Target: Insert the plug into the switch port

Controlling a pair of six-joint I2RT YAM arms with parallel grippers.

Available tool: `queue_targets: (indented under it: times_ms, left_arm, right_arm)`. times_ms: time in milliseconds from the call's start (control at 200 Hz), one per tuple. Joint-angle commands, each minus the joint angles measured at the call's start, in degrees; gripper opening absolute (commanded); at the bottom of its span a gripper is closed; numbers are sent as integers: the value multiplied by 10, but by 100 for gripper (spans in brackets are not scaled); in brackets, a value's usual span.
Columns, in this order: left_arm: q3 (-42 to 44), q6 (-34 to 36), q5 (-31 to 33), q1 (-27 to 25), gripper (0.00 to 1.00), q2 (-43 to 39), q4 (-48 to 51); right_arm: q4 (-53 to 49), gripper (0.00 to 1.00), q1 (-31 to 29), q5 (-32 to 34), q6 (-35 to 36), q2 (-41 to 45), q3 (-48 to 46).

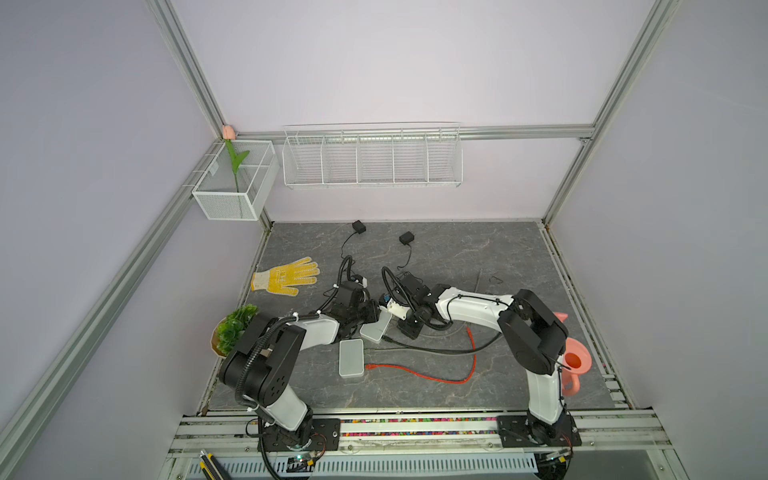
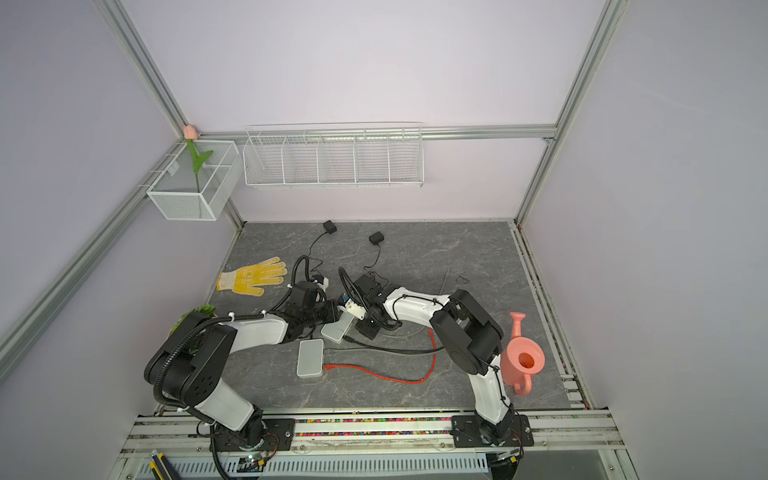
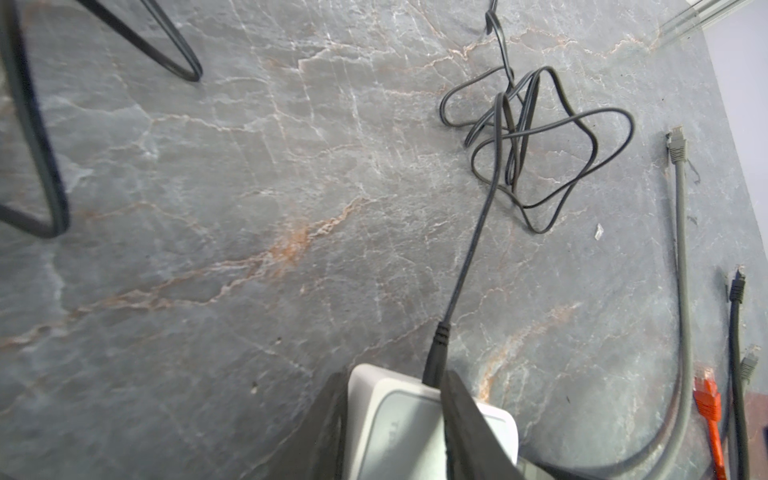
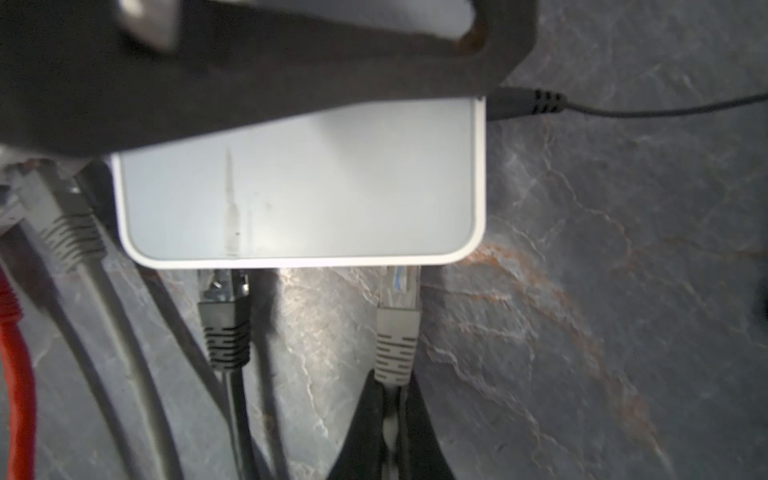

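A white switch lies near the table's middle in both top views. My left gripper is shut on it, one finger lying across its top. A thin black power cord enters one end. My right gripper is shut on the grey plug, at the tail of its boot where the cable starts. The plug's clear tip meets the switch's port edge; how deep it sits I cannot tell. A black plug sits in another port on the same edge.
A second white switch lies nearer the front with a red cable beside it. Loose grey and black cables curl to the right. A yellow glove, a green plant and a pink watering can stand around.
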State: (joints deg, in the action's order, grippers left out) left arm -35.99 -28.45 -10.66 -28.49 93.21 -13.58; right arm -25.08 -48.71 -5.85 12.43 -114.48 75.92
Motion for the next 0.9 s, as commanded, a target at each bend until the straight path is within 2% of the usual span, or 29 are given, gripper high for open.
queue_targets:
  times_ms: [0, 385, 530, 895]
  left_arm:
    - [14, -40, -187, -84, 36, 29, -2]
    - [27, -54, -232, -102, 35, 50, -50]
    - [24, -45, -213, -101, 34, 32, -31]
    - [1, -32, -186, -44, 34, -7, 26]
  right_arm:
    - [241, 7, -14, -65, 1, -34, 49]
    - [251, 7, -12, -82, 14, -60, 85]
    - [232, 7, -12, -66, 26, -61, 89]
    - [177, 16, 16, -18, 64, -37, 65]
